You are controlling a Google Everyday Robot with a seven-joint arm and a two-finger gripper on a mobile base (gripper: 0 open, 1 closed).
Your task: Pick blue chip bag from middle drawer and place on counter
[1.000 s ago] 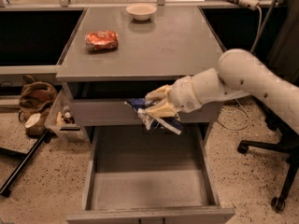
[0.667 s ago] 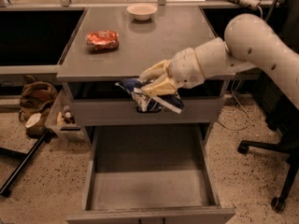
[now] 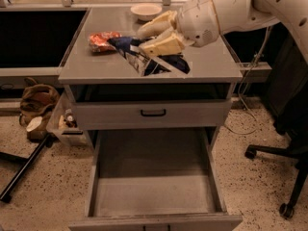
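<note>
Below the tabletop (image 3: 91,64) and off to its left, a brown cloth bag (image 3: 37,101) slumps on the speckled floor, with a clear plastic bin (image 3: 66,125) of small items tucked just under the tabletop's left edge. On the tabletop's left part lies an orange-red snack bag (image 3: 101,41), flat on the surface and well back from the front edge. Just right of it, over the middle of the tabletop, is the blue chip bag (image 3: 147,62). It is tilted, with its dark upper end reaching towards the orange-red bag and its pale, lettered lower part spread towards the tabletop's front edge. Whether it touches the surface cannot be told. The pincer (image 3: 143,41) is clamped on the blue chip bag from the right, one cream finger above it and the other pressed along its top side. At the back of the tabletop, behind the pincer, sits a small white bowl (image 3: 146,10). Straight below the tabletop's front edge there is a dark gap and then a grey drawer front (image 3: 192,113) with a black handle (image 3: 153,112), pushed in. Lower still, the middle drawer (image 3: 154,198) is pulled far out towards the camera, and its flat grey floor shows between low side walls. The white arm (image 3: 240,4) comes in above the tabletop's right rear corner, its rounded wrist over the right part of the surface. Below and to the right of the tabletop, the black base and casters of an office chair (image 3: 285,177) stand on the floor.
</note>
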